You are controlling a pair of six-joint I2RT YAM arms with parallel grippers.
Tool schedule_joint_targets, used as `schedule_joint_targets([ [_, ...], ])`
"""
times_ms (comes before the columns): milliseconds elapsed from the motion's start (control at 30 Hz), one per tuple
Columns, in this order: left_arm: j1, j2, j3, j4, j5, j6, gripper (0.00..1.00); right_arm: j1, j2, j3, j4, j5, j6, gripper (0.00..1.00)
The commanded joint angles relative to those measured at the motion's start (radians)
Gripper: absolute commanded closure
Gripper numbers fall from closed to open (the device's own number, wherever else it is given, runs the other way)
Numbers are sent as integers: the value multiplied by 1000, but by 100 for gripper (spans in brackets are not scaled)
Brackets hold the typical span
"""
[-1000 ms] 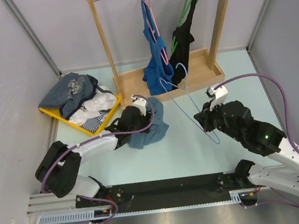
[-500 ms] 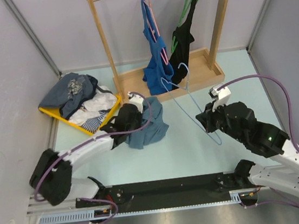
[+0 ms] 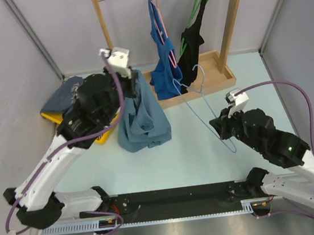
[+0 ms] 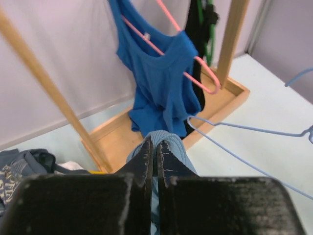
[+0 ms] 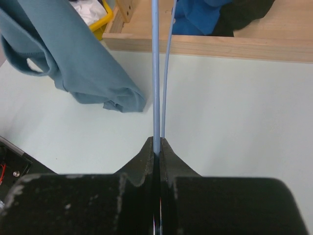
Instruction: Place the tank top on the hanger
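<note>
In front of the wooden rack (image 3: 107,37), you hold the tank top (image 3: 142,116) high so it drapes full length below the left arm, likely to free a strap opening. A fold of its upper edge is pinched between the closed left jaws. Well apart to its right, the hanger (image 5: 155,73) leans hook-up toward the cloth, its lower wire clamped in the closed right jaws.

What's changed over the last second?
The left gripper closed on the tank top and raised it straight up off the table; it now hangs from the gripper. The right gripper kept its grip on the hanger, drifting slightly right. The rack and its two hung tops stayed put.
</note>
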Motion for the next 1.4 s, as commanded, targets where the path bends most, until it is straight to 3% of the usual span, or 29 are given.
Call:
schedule_joint_targets([
  [0, -90, 207, 164, -185, -18, 66, 100, -5, -61, 44, -18, 46, -8, 100],
  [167, -141, 410, 131, -258, 81, 8, 100, -4, -107, 53, -76, 95, 4, 100],
  [367, -144, 504, -164, -173, 6, -35, 100, -4, -111, 41, -106, 89, -5, 100],
  [567, -103, 470, -351, -28, 50, -78, 100, -4, -70, 4, -112, 54, -2, 100],
  [833, -56, 381, -451, 83, 38, -137, 100, -4, -53, 7, -119, 55, 35, 100],
  [1200, 77, 269, -506, 112, 129, -126, 100, 2, 16, -31, -58, -285, -5, 100],
  [1367, 108, 251, -512, 114, 118, -117, 100, 25, 17, -36, -44, -317, -13, 100],
])
